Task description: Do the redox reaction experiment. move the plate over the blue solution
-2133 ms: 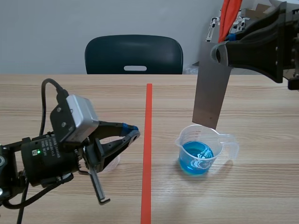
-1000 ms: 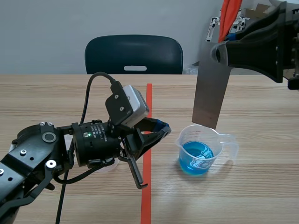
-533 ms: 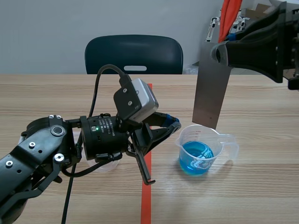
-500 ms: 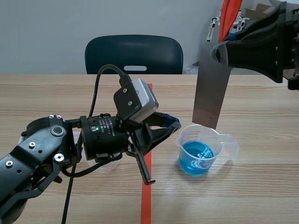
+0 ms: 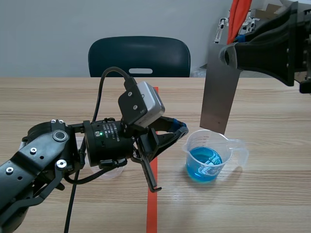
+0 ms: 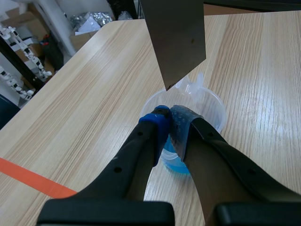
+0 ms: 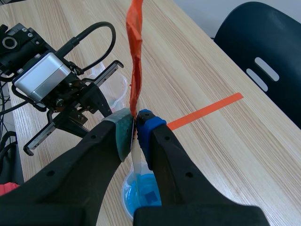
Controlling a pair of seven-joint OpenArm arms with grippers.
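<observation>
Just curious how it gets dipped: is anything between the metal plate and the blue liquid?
Nothing visible. The plate hangs from the right gripper above the beaker of blue solution; the left gripper, shut, sits beside the rim, not underneath.

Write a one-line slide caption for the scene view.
Right gripper holds a grey plate upright over the beaker of blue solution; shut left gripper beside it.

You can see the plate (image 5: 221,92), a flat grey metal strip. It hangs straight up and down in the air, pinched at its top by the right gripper (image 7: 136,125). Its low end is just above the far rim of the cup (image 5: 232,145). The cup is clear plastic, stands upright, and has blue solution (image 5: 203,165) in its bottom part. The plate does not touch the blue.
</observation>
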